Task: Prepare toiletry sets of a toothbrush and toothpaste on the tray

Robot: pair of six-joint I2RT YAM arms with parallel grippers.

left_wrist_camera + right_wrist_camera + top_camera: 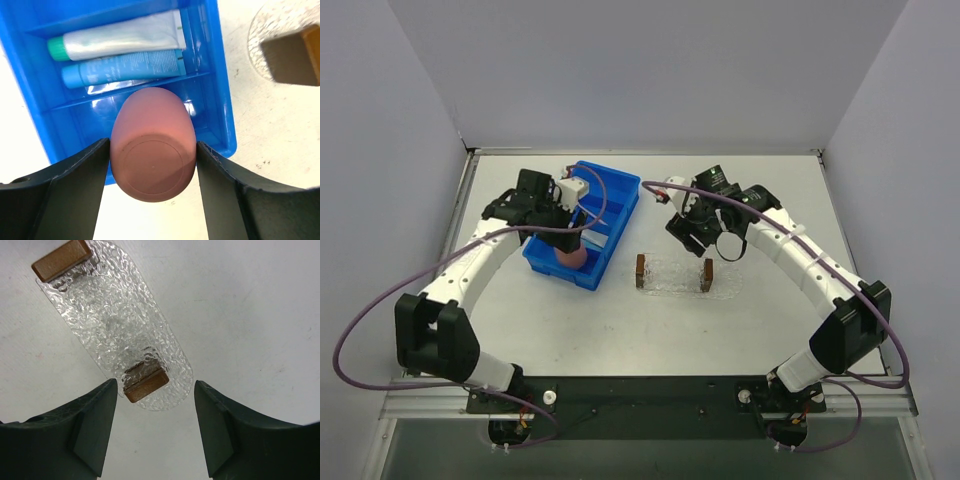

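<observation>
My left gripper is shut on a round pink cup, its fingers pressed on both sides, over the near end of the blue bin. In the top view the left gripper and the cup are at the bin's front. Two toothpaste tubes lie in the bin's compartment: a pale grey one with a green cap and a blue one. The clear glittery tray with brown end blocks lies bare on the table. My right gripper is open above its near end. The toothbrush is in the bin.
The blue bin stands left of the tray, a short gap apart. The tray's corner and one brown block show at the upper right of the left wrist view. Grey walls enclose the white table on three sides.
</observation>
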